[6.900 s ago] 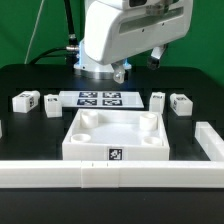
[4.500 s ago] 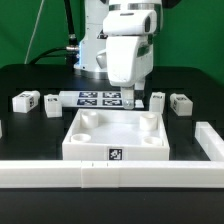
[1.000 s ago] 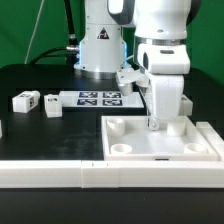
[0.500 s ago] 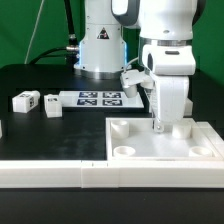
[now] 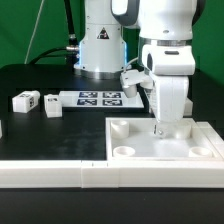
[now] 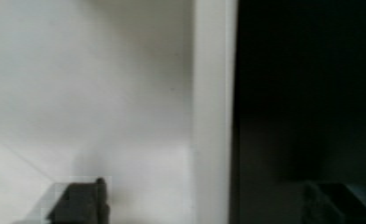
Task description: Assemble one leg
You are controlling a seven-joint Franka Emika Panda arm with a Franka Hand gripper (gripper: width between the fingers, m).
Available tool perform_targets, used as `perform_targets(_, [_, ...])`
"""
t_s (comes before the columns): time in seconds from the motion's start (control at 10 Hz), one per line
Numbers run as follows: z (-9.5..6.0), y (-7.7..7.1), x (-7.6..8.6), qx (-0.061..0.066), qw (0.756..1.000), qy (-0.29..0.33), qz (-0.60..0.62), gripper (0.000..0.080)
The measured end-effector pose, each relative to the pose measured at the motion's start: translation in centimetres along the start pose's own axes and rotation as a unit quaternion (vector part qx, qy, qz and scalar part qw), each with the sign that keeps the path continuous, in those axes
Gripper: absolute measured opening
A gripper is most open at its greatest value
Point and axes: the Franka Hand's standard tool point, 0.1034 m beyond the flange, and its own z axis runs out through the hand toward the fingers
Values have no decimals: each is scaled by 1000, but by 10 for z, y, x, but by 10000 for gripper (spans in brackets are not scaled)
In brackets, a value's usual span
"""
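Note:
Two legs, small white blocks with a tag, lie at the exterior view's left: one (image 5: 25,100) and another (image 5: 52,107). Other legs are hidden behind the arm. The large white tray-like piece (image 5: 135,146) with round corner sockets lies at the exterior view's right, against the white wall. My gripper (image 5: 160,127) points straight down at the tray's far right part. In the wrist view my dark fingertips (image 6: 82,201) stand wide apart, with the tray's white edge (image 6: 212,100) between them. The gripper is open and holds nothing.
The marker board (image 5: 100,98) lies flat behind the tray, in front of the robot base. A low white wall (image 5: 50,173) runs along the front and turns back at the exterior view's right (image 5: 214,139). Black table (image 5: 50,135) lies between legs and tray.
The tray has been moved from the middle of the table to the exterior view's right, against the wall. In the last second the gripper and tray shifted slightly further right.

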Motion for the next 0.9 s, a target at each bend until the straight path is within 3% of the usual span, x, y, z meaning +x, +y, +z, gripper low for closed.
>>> perform_targets(0.1, [0, 0, 0, 0, 1000, 0, 0, 621])
perform_targets(0.5, [0, 0, 0, 0, 1000, 0, 0, 648])
perform_targets(0.9, [-44, -24, 8, -17, 999, -3, 37, 649])
